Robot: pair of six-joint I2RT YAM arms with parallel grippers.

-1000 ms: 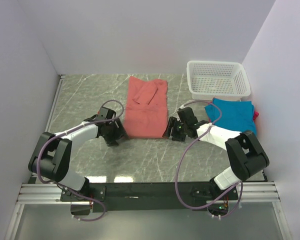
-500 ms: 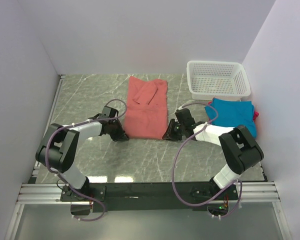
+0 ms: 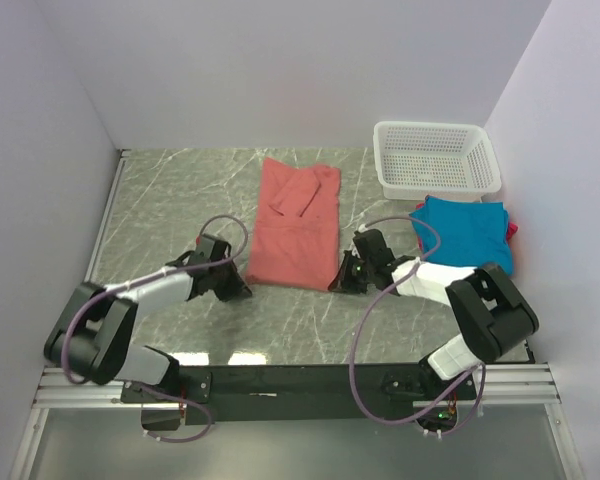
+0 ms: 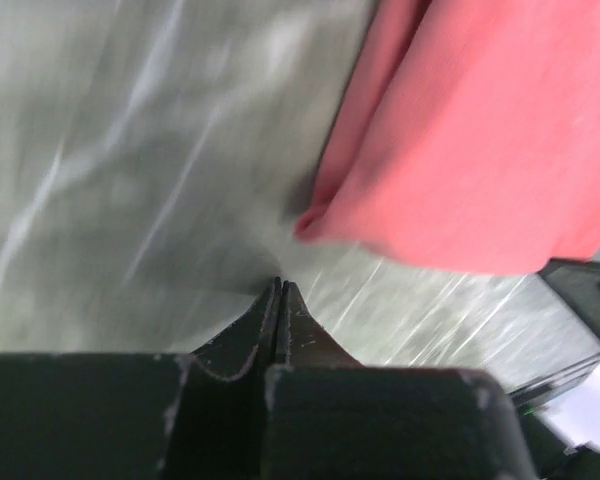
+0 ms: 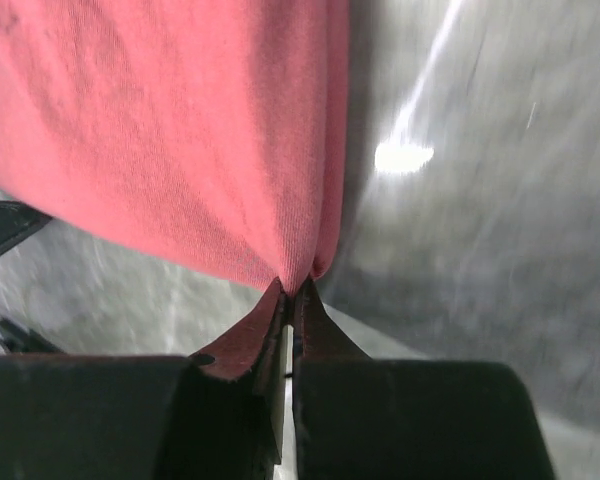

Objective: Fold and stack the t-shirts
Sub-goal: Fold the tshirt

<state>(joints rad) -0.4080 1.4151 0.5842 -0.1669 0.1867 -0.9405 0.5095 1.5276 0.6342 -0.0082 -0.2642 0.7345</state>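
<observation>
A: Cloth, soft and light: red tee (image 3: 295, 225) lies spread on the table (image 3: 180, 190), near its middle. I'd expect it to sag and drape when lifted.
B: Where to take hold?
A: Near hem corners, both together. Right gripper (image 5: 292, 290) pinches one corner. Left gripper (image 4: 278, 290) is pressed together on nothing; its corner lies just past the tips.
B: So one side would trail, I judge.

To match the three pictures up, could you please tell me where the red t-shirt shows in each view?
Top external: red t-shirt in the middle of the table.
Left wrist: red t-shirt upper right, its corner just ahead of the left tool.
Right wrist: red t-shirt upper left, its corner meeting the right tool.
Shared landmark: the grey marbled table beneath it.
</observation>
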